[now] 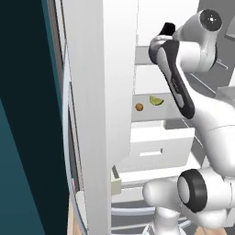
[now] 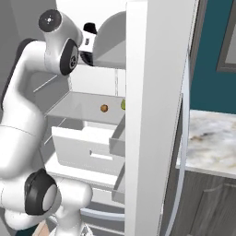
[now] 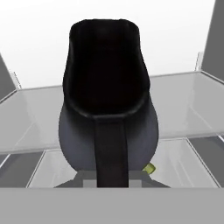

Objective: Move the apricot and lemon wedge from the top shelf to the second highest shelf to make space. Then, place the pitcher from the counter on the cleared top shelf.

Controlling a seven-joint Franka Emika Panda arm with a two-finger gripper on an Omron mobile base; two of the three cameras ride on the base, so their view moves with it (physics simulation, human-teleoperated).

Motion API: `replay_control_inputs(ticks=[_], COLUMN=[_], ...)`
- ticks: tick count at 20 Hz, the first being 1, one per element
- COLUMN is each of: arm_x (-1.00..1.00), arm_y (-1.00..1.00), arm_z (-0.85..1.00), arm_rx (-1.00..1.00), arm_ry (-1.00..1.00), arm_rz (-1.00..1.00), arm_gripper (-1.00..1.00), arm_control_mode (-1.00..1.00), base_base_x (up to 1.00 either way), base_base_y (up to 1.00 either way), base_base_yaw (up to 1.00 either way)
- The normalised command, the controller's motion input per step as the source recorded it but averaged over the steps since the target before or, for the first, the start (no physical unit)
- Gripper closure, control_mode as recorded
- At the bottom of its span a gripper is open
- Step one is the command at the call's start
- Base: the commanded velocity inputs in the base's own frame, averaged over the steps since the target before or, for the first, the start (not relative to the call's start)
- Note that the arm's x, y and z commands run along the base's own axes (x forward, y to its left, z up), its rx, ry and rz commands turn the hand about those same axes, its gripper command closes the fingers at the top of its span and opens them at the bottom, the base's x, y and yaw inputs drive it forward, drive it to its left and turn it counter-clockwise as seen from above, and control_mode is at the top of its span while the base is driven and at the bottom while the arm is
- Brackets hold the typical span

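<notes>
- Gripping the pitcher by its handle, gripper clenched, over the top shelf.
- apricot and lemon wedge one shelf below the pitcher, slightly apart.

The white arm rises from its base, bends at a dark-ringed lower joint, climbs through a thick white link to a high elbow, and from there the forearm turns forward and reaches level into the upper part of the fridge. The wrist is roughly horizontal. The gripper sits at the far end, high in both base views, its fingers drawn in tight on the handle of the pitcher, which hangs upright before the hand.
</notes>
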Motion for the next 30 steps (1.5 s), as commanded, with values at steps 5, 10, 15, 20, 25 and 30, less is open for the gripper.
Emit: replay_control_inputs(ticks=[5, 10, 15, 20, 25, 30], arm_x=[0.73, 0.74, 0.72, 0.69, 0.67, 0.57], arm_y=[0.0, 0.0, 0.0, -0.01, -0.01, -0.17], arm_z=[0.04, 0.0, 0.0, 0.0, 0.0, 0.0], arm_rx=[0.0, 0.0, 0.0, 0.0, 0.0, 0.0], arm_ry=[0.02, 0.06, 0.06, 0.06, 0.06, 0.05], arm_rz=[-0.06, -0.05, -0.04, -0.02, -0.02, 0.0], arm_gripper=[1.0, 1.0, 1.0, -1.0, -1.0, -1.0], arm_control_mode=[-1.0, -1.0, -1.0, -1.0, -1.0, -1.0], base_base_x=[0.0, 0.0, 0.0, 0.0, 0.0, 0.0], base_base_y=[0.0, 0.0, 0.0, 0.0, 0.0, 0.0], base_base_yaw=[0.0, 0.0, 0.0, 0.0, 0.0, 0.0])
